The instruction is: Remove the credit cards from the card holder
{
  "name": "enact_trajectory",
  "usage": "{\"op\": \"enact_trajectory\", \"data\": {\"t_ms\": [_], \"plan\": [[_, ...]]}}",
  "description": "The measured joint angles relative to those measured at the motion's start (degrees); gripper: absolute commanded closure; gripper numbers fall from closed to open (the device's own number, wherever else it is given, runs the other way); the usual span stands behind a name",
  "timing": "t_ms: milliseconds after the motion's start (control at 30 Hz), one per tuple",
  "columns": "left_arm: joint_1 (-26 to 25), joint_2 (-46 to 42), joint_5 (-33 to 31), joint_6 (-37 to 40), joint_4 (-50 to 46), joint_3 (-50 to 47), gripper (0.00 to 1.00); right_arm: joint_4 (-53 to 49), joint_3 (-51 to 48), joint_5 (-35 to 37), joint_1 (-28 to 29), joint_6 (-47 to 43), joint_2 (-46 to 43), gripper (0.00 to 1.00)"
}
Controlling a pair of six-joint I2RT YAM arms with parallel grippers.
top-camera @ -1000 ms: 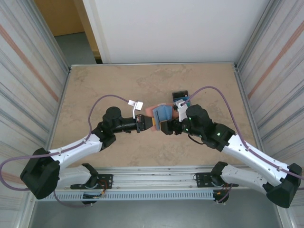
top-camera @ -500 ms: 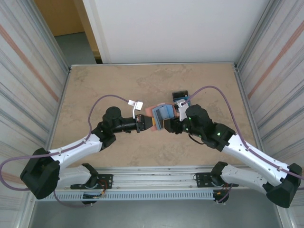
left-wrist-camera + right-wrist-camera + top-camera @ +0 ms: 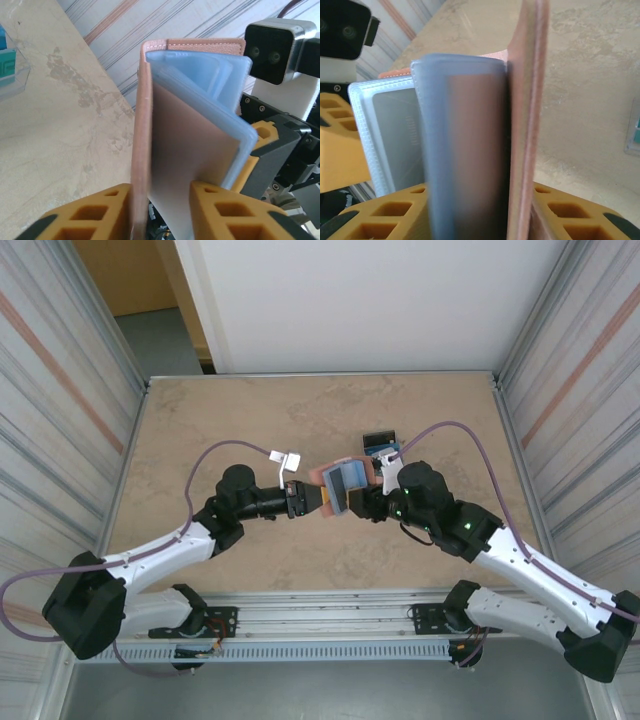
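card holder (image 3: 340, 483): open, leather covers spread, blue sleeves fanned; centre of the top view, between the two arms.
right jaws: closed on one leather cover plus a blue sleeve.
left jaws: flanking the other cover; gripping or not, cannot tell.
bench (image 3: 220, 420): marbled tan.

Nice bright, even overhead light. The table (image 3: 200, 420) shows just faint soft shadows around the wallet (image 3: 345, 480). Wrist shots are the weak bit: the wallet sits so close to the lens it goes smeary, while the table behind the wallet looks sharper.
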Motion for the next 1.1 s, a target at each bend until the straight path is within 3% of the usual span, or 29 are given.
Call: {"op": "enact_trajectory", "data": {"t_ms": [367, 467, 533, 867, 1100], "plan": [[0.00, 0.00, 0.00, -2.67, 1.73, 0.00, 0.34, -0.24, -0.02, 1.11, -0.48, 3.41, 0.00, 1.00], [0.00, 0.00, 0.02, -2.95, 1.97, 0.00, 0.32, -0.22, -0.02, 1.11, -0.50, 4.20, 0.00, 1.00], [0.00, 0.00, 0.02, -3.04, 2.21, 0.00, 0.33, -0.15, -0.02, 1.11, -0.50, 4.74, 0.00, 1.00], [-0.13, 1.75, -0.87, -2.54, 2.10, 1.14, 0.64, 1.73, -1.01, 0.63, -0.83, 6.43, 0.00, 1.00], [-0.87, 1.84, -1.60, -0.52, 0.59, 2.93, 0.59, 3.17, -1.97, 0.17, -1.14, 6.62, -2.05, 1.00]]}}
